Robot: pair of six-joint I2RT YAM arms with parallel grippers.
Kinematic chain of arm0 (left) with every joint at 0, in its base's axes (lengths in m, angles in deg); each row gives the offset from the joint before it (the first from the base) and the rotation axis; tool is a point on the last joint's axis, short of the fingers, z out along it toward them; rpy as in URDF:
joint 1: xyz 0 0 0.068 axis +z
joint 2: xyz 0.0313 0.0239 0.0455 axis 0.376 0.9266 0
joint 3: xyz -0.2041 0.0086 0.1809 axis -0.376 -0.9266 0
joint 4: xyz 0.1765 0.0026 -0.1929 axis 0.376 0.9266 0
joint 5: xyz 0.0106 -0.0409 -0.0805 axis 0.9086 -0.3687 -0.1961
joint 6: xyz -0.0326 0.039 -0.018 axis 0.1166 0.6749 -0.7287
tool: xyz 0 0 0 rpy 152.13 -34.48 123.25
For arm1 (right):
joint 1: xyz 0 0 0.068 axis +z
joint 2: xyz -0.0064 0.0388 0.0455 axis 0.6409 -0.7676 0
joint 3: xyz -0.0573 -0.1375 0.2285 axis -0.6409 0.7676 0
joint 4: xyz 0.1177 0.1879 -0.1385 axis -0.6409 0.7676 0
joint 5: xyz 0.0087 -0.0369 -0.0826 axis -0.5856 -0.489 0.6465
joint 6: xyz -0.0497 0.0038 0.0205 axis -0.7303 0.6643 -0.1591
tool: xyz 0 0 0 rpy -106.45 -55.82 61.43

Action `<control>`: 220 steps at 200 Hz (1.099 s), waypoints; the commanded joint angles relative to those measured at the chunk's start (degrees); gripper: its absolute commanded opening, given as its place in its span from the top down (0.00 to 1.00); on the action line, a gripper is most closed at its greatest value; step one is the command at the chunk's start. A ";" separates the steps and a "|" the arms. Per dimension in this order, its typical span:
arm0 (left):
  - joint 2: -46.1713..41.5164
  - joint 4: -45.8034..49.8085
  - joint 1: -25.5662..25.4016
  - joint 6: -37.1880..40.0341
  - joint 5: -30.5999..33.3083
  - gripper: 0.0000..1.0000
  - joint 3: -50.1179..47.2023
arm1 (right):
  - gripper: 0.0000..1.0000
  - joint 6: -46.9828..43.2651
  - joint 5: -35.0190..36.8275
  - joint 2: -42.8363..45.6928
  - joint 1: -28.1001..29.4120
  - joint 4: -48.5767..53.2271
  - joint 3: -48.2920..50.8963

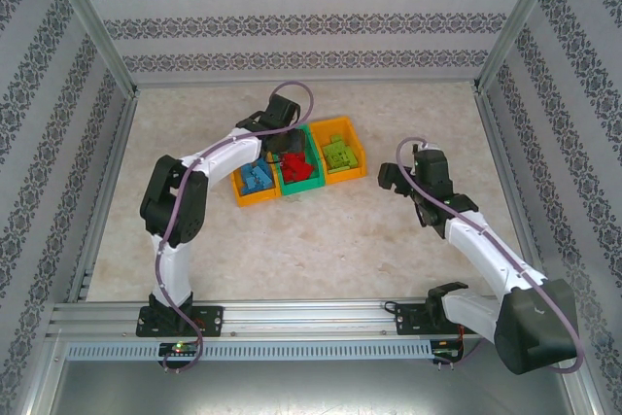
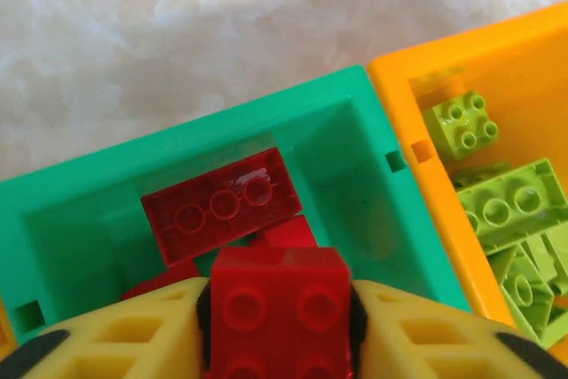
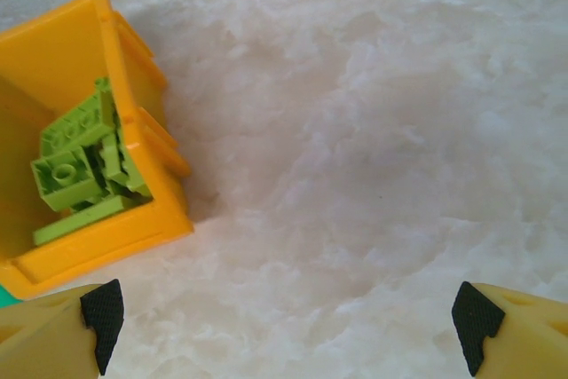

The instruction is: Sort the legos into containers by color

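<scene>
Three joined bins stand mid-table: a left orange bin [image 1: 255, 184] with blue legos [image 1: 257, 177], a green bin [image 1: 297, 180] with red legos [image 1: 300, 167], and a right orange bin [image 1: 338, 150] with lime legos [image 1: 339, 155]. My left gripper [image 2: 280, 326] hangs over the green bin [image 2: 355, 153], opening to let go of a red lego [image 2: 280, 303]. Below it lie other red legos [image 2: 222, 206]. Lime legos [image 2: 506, 201] fill the neighbouring orange bin [image 2: 532, 51]. My right gripper [image 3: 288, 330] is open over bare table, right of the orange bin [image 3: 106, 237] holding lime legos [image 3: 80, 166].
The marble-patterned tabletop [image 1: 330, 240] spreads around the bins. Patterned walls and a metal frame [image 1: 97, 36] enclose the space. An aluminium rail [image 1: 311, 313] carries both arm bases at the near edge.
</scene>
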 commanded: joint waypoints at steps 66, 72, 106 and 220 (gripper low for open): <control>-16.23 -2.91 0.60 -1.16 6.32 0.00 -10.00 | 0.02 -12.63 8.95 3.29 -3.55 -16.77 7.90; -18.53 -3.39 0.60 -0.37 8.10 0.01 -12.27 | 0.02 -13.50 8.62 3.96 -3.93 -19.03 9.12; -32.85 -7.78 0.67 4.79 25.62 0.01 -27.99 | 0.02 -16.22 4.67 7.41 -6.86 -31.72 18.81; -40.15 -49.28 11.59 27.60 32.74 0.01 -61.73 | 0.02 -20.44 -2.95 -23.69 -11.62 -57.46 13.15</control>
